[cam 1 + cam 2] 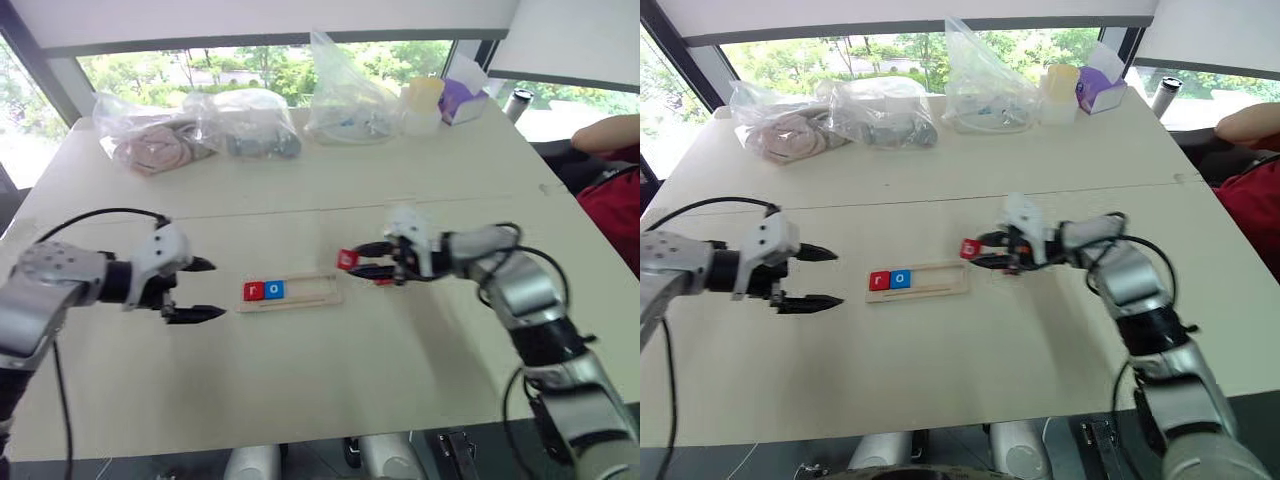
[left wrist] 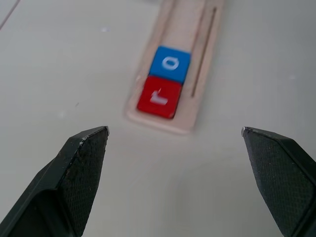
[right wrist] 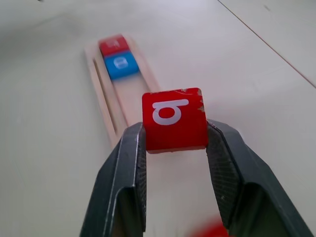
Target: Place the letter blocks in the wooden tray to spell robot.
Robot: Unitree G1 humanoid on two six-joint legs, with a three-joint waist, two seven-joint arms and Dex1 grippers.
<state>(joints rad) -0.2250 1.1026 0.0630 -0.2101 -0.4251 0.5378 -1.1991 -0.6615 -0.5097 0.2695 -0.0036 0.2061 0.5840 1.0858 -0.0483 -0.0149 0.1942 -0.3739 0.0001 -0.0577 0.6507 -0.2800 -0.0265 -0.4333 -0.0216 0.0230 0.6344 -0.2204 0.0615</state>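
Trouble from here would most likely come at the drop into the slot. Going from the left: the left gripper (image 1: 197, 290) hangs with its fingers spread wide and nothing between them, just off the left end of the wooden tray (image 1: 318, 295), which lies flat on the table (image 1: 300, 380). Two letter blocks sit at that left end, touching each other: a red one reading "r" (image 1: 254, 291) and a blue one reading "o" (image 1: 275, 290). The rest of the tray is bare. Past its right end, the right gripper (image 3: 175, 143) is clamped on a red block reading "b" (image 3: 174, 118), held up off the table by two opposite edges. My worry is the fit (the tray looks barely one block wide): if the block comes down tilted or skewed it could catch on the rim and perch there, or land with a gap from the "o". A nudge on the way in could also shift the two seated blocks or slide the light tray, since nothing steadies it. Letter orientation matters too; a turned "b" would spoil the word. No brand names can be read.
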